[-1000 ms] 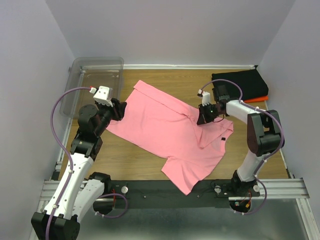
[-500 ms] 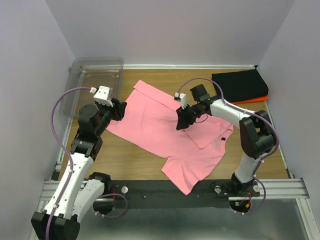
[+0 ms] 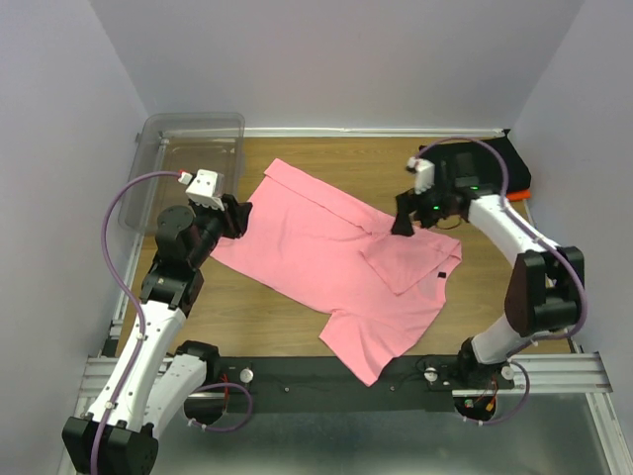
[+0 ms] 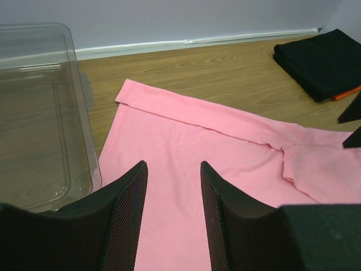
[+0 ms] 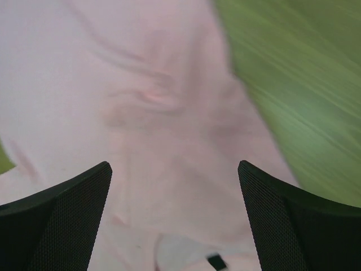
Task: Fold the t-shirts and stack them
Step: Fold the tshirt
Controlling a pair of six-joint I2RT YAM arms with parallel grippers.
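Note:
A pink t-shirt (image 3: 316,257) lies spread on the wooden table, its right sleeve flap (image 3: 401,259) folded inward over the body and a small dark neck label (image 3: 441,276) beside it. My left gripper (image 3: 242,216) hovers at the shirt's left edge, jaws apart with only flat pink cloth (image 4: 225,141) beneath my left gripper (image 4: 174,165). My right gripper (image 3: 401,226) stands wide open just above the folded flap, holding nothing; in its wrist view my right gripper (image 5: 175,165) frames blurred pink cloth (image 5: 169,113) and the label (image 5: 216,261). A folded black t-shirt (image 3: 504,166) rests on an orange one (image 3: 516,195) at the back right.
A clear plastic bin (image 3: 188,139) stands at the back left, close beside my left arm; its wall (image 4: 84,130) nearly touches the shirt's edge. The black stack (image 4: 321,62) with the orange shirt's edge (image 4: 345,94) sits by the right wall. White walls close in three sides.
My right gripper carried the sleeve flap leftward over the shirt, then opened, let it go and drew back to the right. The left arm has stayed put.

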